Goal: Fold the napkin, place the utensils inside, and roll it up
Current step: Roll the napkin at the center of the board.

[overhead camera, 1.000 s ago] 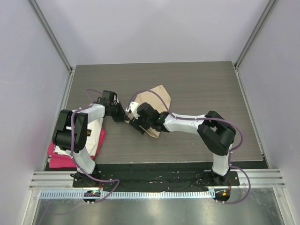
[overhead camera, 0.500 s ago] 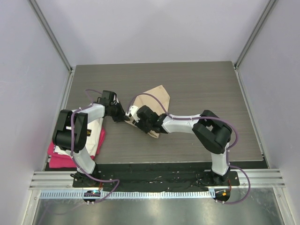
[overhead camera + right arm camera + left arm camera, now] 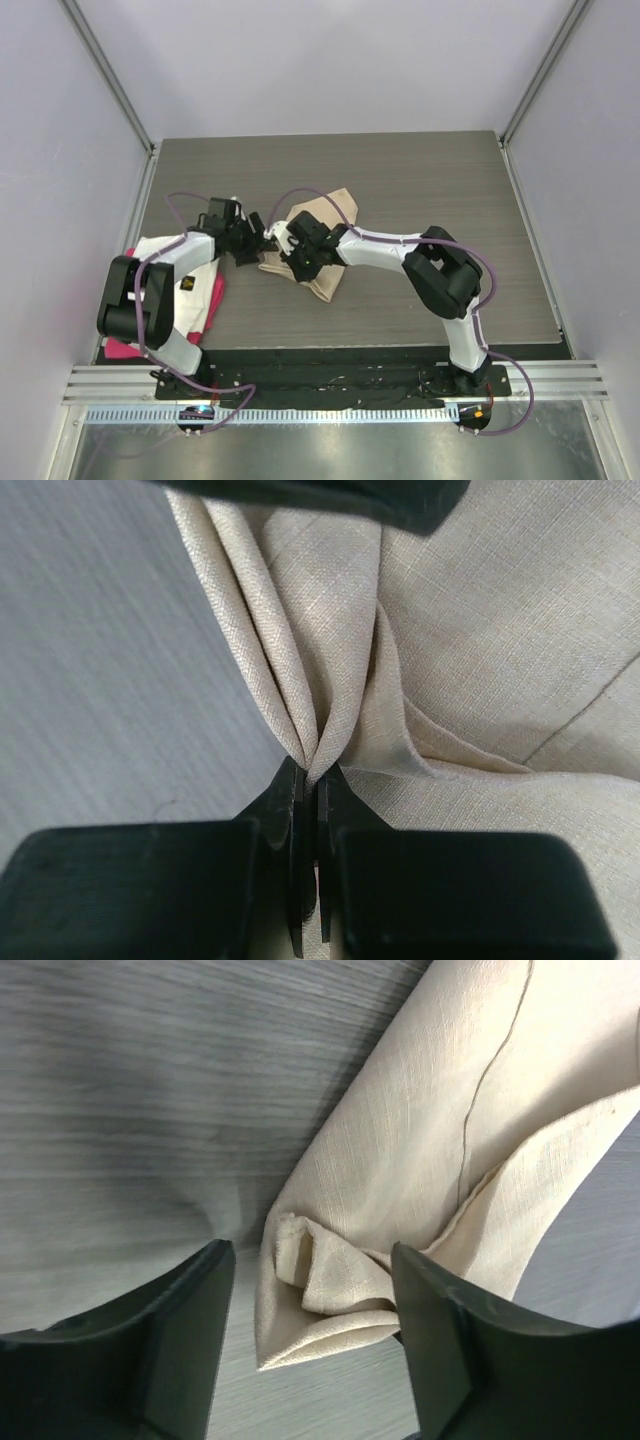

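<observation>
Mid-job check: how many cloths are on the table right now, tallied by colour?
Beige napkin: 1
White cloth: 1
Pink-red cloth: 1
Total: 3 cloths

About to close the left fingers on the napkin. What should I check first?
1. Right gripper hold on the napkin: ok, its fingers are shut on a pinched fold.
2. Left gripper ready: ok, it is open, with a finger on either side of the napkin's bunched end.
3. Spoon inside: cannot tell, it shows in no view.
4. Napkin apart from the white cloth: ok.
5. Roll complete: not ok, a broad flat part lies loose.
</observation>
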Robot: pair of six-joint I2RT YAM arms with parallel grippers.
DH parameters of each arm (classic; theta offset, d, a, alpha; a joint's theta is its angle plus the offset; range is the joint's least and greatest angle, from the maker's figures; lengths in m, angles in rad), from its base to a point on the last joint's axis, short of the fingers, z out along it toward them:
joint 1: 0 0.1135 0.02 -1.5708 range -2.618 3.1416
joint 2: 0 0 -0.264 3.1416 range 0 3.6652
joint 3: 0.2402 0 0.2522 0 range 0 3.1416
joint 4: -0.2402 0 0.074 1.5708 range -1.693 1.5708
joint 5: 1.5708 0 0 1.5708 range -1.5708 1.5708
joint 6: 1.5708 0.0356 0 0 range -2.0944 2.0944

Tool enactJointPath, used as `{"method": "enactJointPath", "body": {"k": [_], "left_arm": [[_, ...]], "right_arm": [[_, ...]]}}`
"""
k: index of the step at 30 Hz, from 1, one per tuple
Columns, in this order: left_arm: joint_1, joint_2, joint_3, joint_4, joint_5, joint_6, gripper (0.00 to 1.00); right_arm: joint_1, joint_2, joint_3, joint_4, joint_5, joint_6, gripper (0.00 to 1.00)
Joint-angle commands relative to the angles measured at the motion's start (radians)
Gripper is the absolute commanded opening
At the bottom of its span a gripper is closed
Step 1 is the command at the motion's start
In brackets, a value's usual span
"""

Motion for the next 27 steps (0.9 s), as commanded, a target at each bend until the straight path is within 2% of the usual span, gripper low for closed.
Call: {"method": "enactJointPath", "body": {"k": [1,6,14,27], "left_arm": [[0.006,-0.126,-0.077,0.036,-0.125,0.016,0.71],[0.006,-0.229,-0.200,0.120,-0.173,0.015,0.73],[0.000,-0.393,-0.361,0.336,-0.054,0.029,0.80],[-0.002,-0.376,-0.476,0.541,0.069,0.006,0.78]], "right_arm": [[-0.024,0.032,0.077,-0.182,-0.237,0.080,0.01],[-0.090,0.079,0.126,-0.225,-0.372,0.132,0.01],[-0.215,0.202,0.212,-0.289,-0.541,0.198,0.01],[-0.287,0.328,0.251,-0.311,-0.627,0.252,0.01]]}}
